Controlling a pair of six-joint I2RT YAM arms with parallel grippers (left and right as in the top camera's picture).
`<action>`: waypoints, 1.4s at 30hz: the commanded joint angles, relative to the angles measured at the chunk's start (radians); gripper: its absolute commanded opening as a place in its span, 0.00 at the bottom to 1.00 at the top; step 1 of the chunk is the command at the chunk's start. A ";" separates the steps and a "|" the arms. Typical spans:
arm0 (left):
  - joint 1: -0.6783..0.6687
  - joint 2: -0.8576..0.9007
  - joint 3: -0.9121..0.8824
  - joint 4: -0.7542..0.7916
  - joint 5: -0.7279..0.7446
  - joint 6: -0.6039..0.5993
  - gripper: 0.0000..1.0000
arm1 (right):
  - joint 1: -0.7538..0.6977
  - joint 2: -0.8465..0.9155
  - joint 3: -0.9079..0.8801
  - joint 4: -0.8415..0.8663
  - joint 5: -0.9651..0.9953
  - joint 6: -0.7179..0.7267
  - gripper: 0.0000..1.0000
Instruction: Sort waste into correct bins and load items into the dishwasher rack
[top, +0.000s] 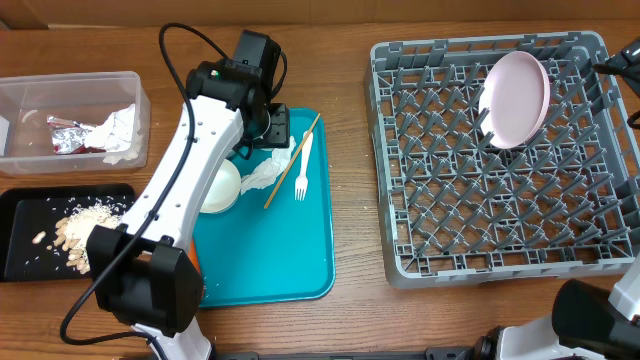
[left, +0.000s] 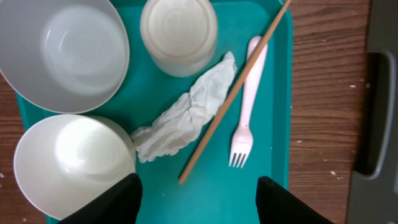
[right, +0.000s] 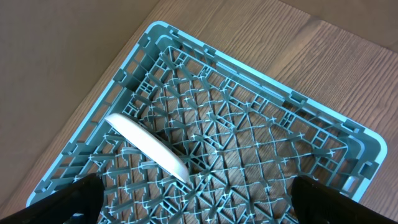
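My left gripper (left: 199, 205) hovers open over the teal tray (left: 273, 155), nothing between its fingers. Just ahead of it lie a crumpled white napkin (left: 186, 115), a thin wooden stick (left: 233, 93) and a white fork (left: 247, 99). Two white bowls (left: 65, 53) (left: 68, 165) and a white cup (left: 179, 34) stand on the tray's left part. The pink-white plate (top: 517, 98) stands on edge in the grey dishwasher rack (top: 500, 200). My right gripper (right: 199, 205) is open above the rack (right: 261, 143), near the plate (right: 149, 146).
A clear tub (top: 75, 90) at the far left holds a foil wrapper (top: 68, 133) and a white napkin (top: 120, 130). Below it a black tray (top: 25, 235) holds pale nuts and crumbs (top: 80, 225). The left arm (top: 190, 150) crosses the teal tray's left edge.
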 joint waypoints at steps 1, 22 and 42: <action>-0.002 0.043 -0.016 0.003 -0.051 0.019 0.58 | 0.000 0.003 -0.002 0.002 -0.001 0.008 1.00; -0.035 0.249 -0.016 0.020 -0.092 0.044 0.56 | 0.000 0.003 -0.002 0.002 -0.001 0.008 1.00; -0.036 0.062 0.013 0.025 -0.166 -0.001 0.62 | 0.000 0.003 -0.002 0.002 -0.001 0.008 1.00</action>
